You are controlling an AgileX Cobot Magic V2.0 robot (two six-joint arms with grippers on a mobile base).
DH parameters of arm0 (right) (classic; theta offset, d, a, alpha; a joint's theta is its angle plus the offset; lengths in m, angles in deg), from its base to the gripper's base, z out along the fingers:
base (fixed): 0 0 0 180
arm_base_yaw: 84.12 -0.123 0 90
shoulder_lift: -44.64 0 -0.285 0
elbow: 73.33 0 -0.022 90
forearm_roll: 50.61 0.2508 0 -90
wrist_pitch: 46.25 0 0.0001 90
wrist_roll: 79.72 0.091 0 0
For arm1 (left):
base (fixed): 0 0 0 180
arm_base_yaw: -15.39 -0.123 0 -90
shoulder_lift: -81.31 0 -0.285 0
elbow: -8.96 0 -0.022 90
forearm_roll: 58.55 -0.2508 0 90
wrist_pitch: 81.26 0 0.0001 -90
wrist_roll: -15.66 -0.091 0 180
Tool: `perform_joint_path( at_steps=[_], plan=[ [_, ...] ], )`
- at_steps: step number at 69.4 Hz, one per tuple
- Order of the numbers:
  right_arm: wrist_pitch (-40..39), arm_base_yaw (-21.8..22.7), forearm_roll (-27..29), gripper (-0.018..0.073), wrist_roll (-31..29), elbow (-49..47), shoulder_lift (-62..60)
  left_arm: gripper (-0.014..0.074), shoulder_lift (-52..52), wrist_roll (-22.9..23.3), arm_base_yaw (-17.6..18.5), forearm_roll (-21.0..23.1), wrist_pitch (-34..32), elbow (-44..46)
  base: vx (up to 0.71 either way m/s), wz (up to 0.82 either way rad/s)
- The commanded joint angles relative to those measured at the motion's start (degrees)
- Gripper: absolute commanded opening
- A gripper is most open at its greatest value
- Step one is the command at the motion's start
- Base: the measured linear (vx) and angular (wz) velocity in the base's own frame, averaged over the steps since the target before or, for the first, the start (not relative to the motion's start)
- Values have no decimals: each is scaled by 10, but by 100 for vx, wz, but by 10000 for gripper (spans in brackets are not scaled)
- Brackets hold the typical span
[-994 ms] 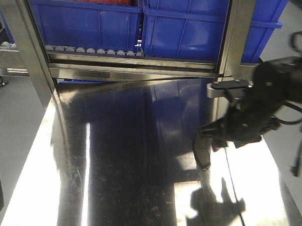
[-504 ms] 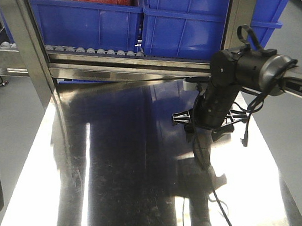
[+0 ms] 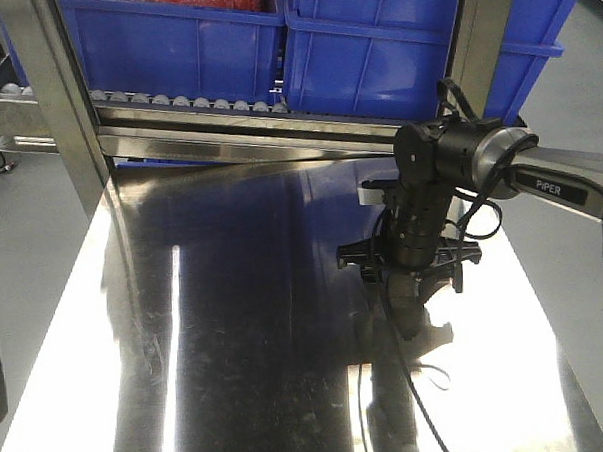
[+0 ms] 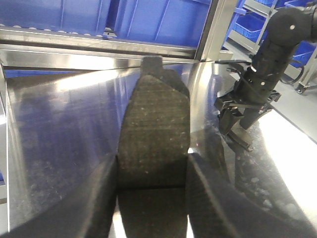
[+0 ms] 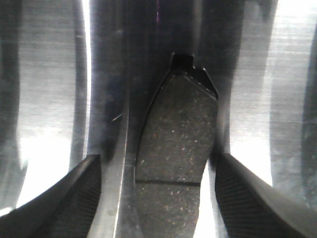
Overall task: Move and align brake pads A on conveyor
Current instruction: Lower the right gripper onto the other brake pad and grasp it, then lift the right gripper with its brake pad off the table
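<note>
My left gripper is clenched on the held pad: both fingers press against its long sides. The pad's grey-brown face is up, its groove runs across near the fingertips, and its black tab points away from me. It hangs over the steel table.

Farther out, on the right part of the table, my right arm points straight down. The right gripper is released, with its fingers spread wide. The loose pad rests on the steel between them, face up, with bare metal showing on either side. Its tab also points away.

At the far edge stands the roller rack carrying blue bins.
</note>
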Motion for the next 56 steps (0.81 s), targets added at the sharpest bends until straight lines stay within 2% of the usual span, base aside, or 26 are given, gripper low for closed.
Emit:
perform_joint_path(
  at_steps=[1,12,28,42,56],
  plan=[
    [3,0,-7,452,2,-17,-30,-6,-3,1,5,-5,-54,17,0,0],
    [11,0,-7,317,1,-16,-27,-6,-3,1,5,-5,-54,17,0,0],
    [8,0,-12,-11,-2,-16,-25,-6,-3,1,5,-5,-54,17,0,0],
    [18,0,-25,-9,-15,-16,-25,-6,-3,1,5,-5,-54,17,0,0],
    [43,2,-24,-4,-56,-14,-33,-6,-3,1,5,-5,-54,17,0,0]
  ],
)
